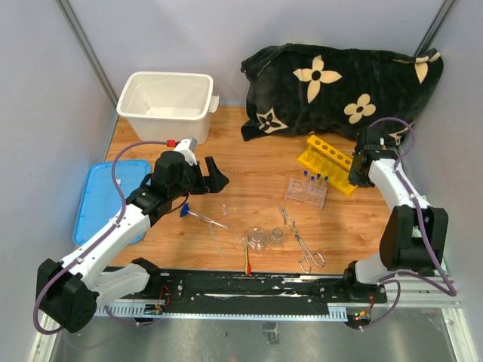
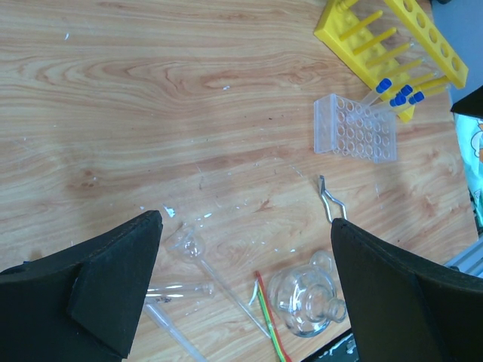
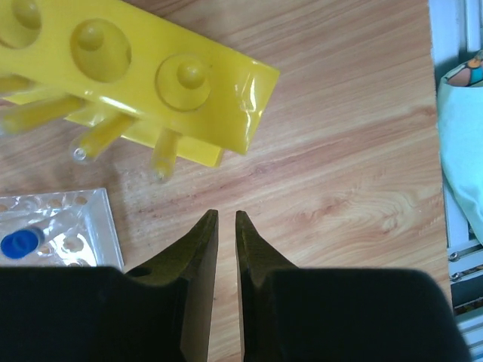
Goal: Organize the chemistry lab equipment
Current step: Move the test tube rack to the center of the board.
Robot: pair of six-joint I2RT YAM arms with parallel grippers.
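My left gripper [image 1: 205,178] [image 2: 245,223] hangs open over the wood, left of the middle. Below its fingers lie thin glass rods [image 2: 207,271] [image 1: 211,221], a red-tipped stick [image 2: 268,317] [image 1: 247,260] and two small glass beakers [image 2: 309,298] [image 1: 266,237]. Metal tongs [image 1: 298,237] [image 2: 330,200] lie to their right. The yellow holed tube rack [image 1: 328,162] [image 3: 128,60] stands upright, with the clear plastic rack [image 1: 306,192] [image 2: 355,130] and blue-capped tubes [image 1: 315,178] [image 2: 396,90] beside it. My right gripper [image 1: 356,175] [image 3: 226,215] is almost shut, empty, just off the yellow rack's end.
A white tub [image 1: 162,98] stands at the back left, its blue lid [image 1: 98,200] flat at the left edge. A black flowered cloth [image 1: 339,83] fills the back right. A black rail [image 1: 249,283] runs along the near edge.
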